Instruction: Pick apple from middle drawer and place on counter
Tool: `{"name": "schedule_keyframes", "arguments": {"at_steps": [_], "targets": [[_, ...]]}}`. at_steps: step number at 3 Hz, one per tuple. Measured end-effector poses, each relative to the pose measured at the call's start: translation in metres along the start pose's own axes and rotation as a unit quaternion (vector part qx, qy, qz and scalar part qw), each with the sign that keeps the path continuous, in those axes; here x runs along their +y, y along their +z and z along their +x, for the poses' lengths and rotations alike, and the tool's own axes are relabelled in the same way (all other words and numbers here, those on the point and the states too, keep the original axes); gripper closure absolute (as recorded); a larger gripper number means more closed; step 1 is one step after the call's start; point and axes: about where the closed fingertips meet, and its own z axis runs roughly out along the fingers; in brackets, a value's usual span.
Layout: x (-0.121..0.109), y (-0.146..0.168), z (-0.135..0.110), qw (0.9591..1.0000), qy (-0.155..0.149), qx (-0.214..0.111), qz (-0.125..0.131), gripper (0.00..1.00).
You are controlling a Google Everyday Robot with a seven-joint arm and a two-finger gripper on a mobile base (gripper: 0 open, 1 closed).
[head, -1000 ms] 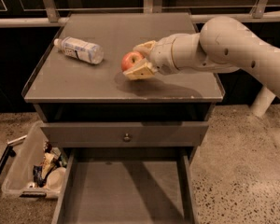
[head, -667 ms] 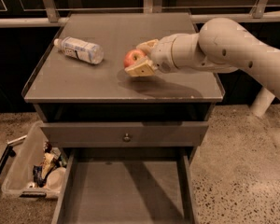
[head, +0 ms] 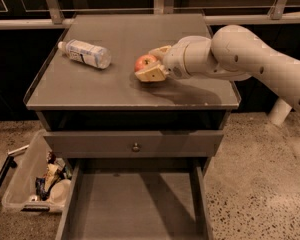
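One tabletop (head: 140, 36) shows open grey surface along its far edge and near-left corner. One middle drawer (head: 135, 204) stands pulled out below it, nearest of all. One plastic bottle (head: 85, 53) lies on its side at the left. One hand (head: 151, 64), just right of centre, clasps the one apple (head: 144, 61), back from the near edge.

claw (head: 146, 65) over counter (head: 90, 86), hiding part of apple (head: 144, 61) | middle drawer (head: 135, 204) cut off by bottom edge
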Motion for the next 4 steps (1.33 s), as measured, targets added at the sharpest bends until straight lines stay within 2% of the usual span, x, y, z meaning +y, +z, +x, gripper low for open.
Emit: {"name": "schedule_keyframes", "arguments": {"at_steps": [1, 4], "targets": [[0.0000, 0.0002, 0.0001, 1.0000, 0.000, 0.000, 0.000, 0.81], [0.0001, 0.0002, 0.0001, 1.0000, 0.000, 0.000, 0.000, 0.11]]}}
